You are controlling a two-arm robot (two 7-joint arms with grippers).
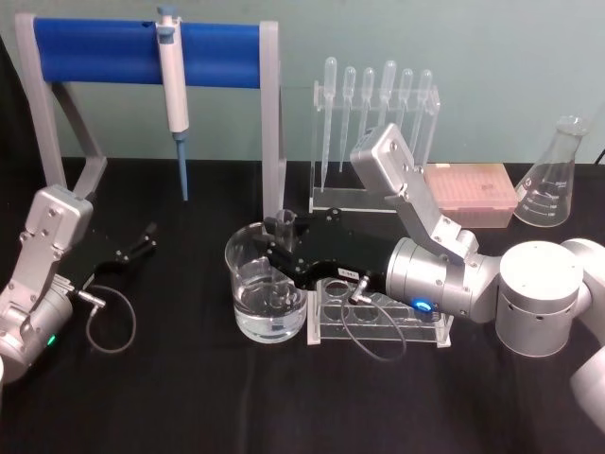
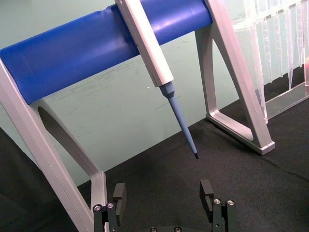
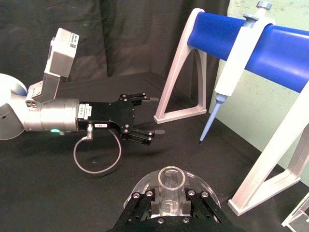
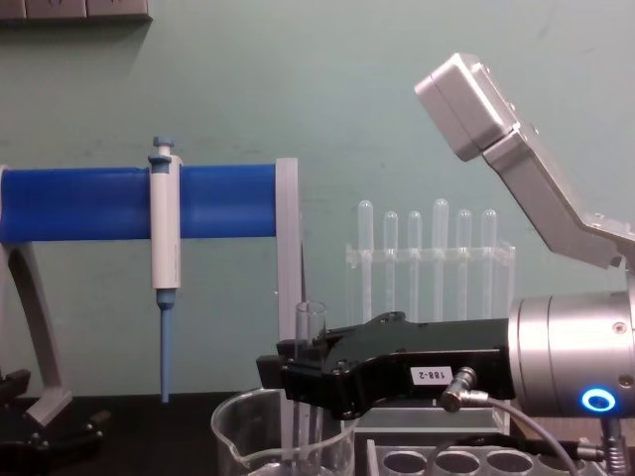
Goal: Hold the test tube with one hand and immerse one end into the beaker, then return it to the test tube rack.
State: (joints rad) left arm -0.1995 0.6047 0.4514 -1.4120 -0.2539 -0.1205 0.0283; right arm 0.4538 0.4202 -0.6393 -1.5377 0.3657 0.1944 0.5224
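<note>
My right gripper reaches in from the right and is shut on the test tube, just below its flared rim. The tube stands upright over the beaker, and its lower part passes below the beaker's rim. The beaker holds clear liquid. From the right wrist view I look down the open mouth of the test tube, clamped between the black fingers, with the beaker beneath. My left gripper is held open above the black cloth at the left, holding nothing, and shows as left gripper and left gripper.
A clear tube rack lies right beside the beaker, under my right wrist. Behind stand a blue-bar stand with a hanging pipettor, a rack of plastic pipettes, a pink tip box and a conical flask.
</note>
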